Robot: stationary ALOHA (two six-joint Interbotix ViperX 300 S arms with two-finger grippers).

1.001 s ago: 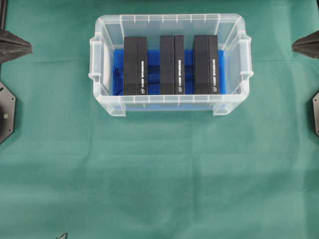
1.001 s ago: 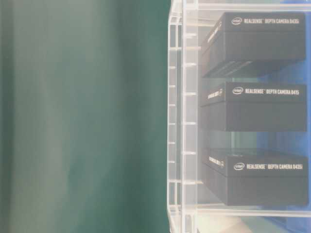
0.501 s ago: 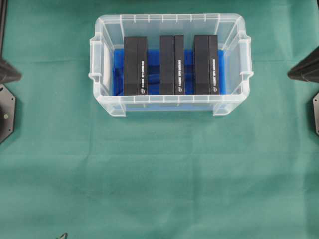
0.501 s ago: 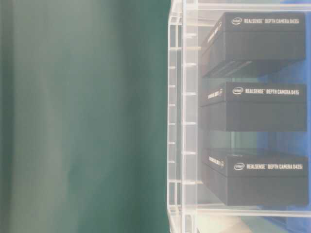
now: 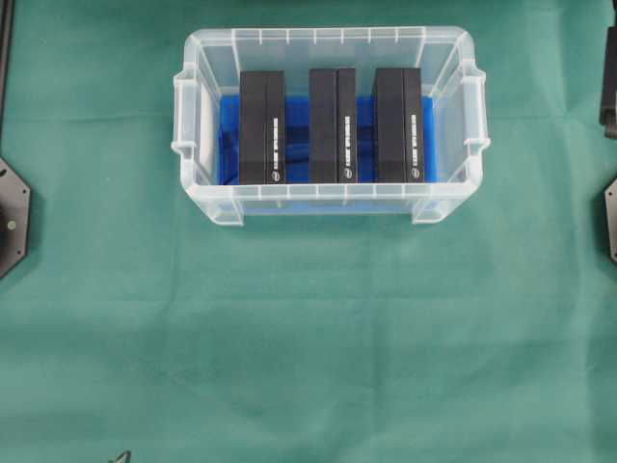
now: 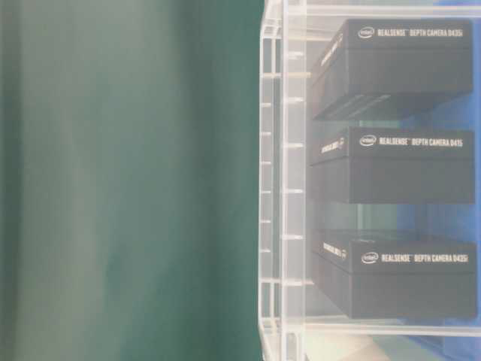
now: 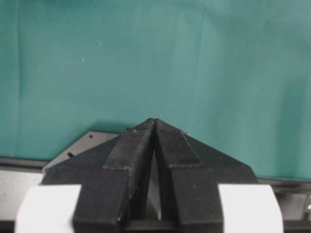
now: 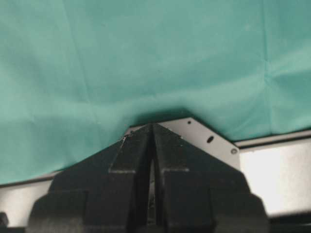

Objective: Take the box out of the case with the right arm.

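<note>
1. In the right wrist view the right pincer (image 8: 152,127) is sitting clenched, its two black fingers pressed together at the tips, gripping nothing and pointing down over the green cloth (image 8: 146,58).
2. Just beyond its tip a grey metal plate (image 8: 204,136) with screw holes is lying at the cloth's edge.
3. In the left wrist view the left pincer (image 7: 154,122) is likewise clenched, tips meeting, gripping nothing, with a grey plate corner (image 7: 80,144) showing beside it.
4. In the overhead view only a dark sliver of the right arm (image 5: 609,68) is showing at the right edge, well apart from the case (image 5: 198,116).
5. The case is standing on the cloth-covered worktop (image 5: 308,338) toward the far side, its blue lining (image 5: 297,145) showing between the boxes.
6. Three black boxes are standing side by side inside the case: the left box (image 5: 262,125), the middle box (image 5: 333,125) and the right box (image 5: 398,125), each apart from its neighbour.
7. The table-level view is showing the same boxes through the clear wall, white lettering on their faces.
</note>
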